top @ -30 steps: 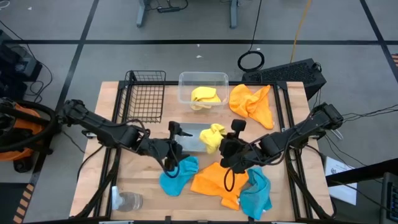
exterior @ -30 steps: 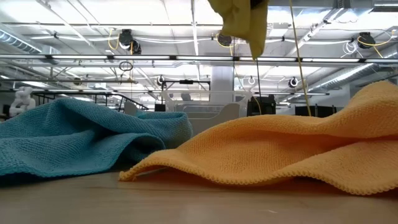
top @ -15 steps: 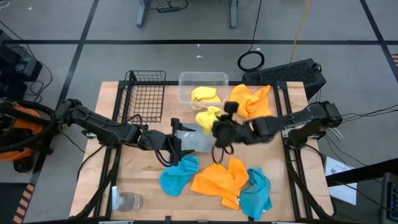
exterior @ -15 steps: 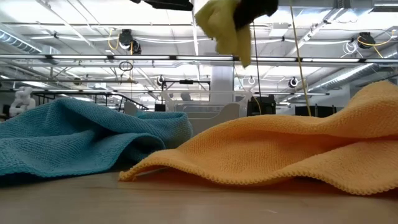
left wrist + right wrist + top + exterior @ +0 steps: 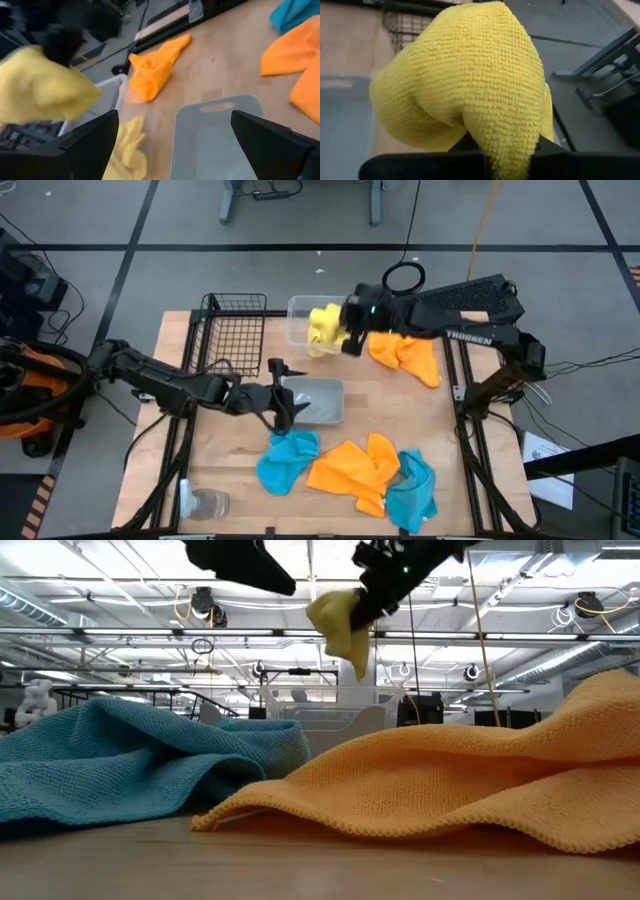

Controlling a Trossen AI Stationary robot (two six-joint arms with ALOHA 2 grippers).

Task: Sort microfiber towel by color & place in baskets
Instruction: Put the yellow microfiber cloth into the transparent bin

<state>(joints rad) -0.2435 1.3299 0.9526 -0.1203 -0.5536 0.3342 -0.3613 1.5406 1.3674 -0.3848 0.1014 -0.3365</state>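
Note:
My right gripper point(image 5: 347, 330) is shut on a yellow towel point(image 5: 325, 325) and holds it over the clear plastic tub point(image 5: 298, 308) at the table's far middle. The towel also shows in the low view point(image 5: 340, 625) and fills the right wrist view point(image 5: 470, 75). A second yellow towel point(image 5: 127, 150) lies in the tub. My left gripper point(image 5: 287, 402) is open and empty at the left end of the grey tray point(image 5: 320, 402). The black wire-mesh basket point(image 5: 235, 330) stands left of the tub. My right gripper holds the yellow towel as a bunch of several layers point(image 5: 500, 125). The cloth folds over the fingers and hides the place of contact. The towel hangs slack below the gripper point(image 5: 350, 645), lifted clear, above the tub.
An orange towel point(image 5: 405, 350) lies at the far right. Near the front edge lie a blue towel point(image 5: 285, 462), an orange towel point(image 5: 355, 470) and another blue towel point(image 5: 410, 492). A clear plastic bottle lies on its side at the front left corner.
My right gripper has carried the yellow towel from over the middle of the table toward the far edge and a little left, to above the clear tub. My left gripper has drawn back from the blue towel toward the far edge, to the grey tray.

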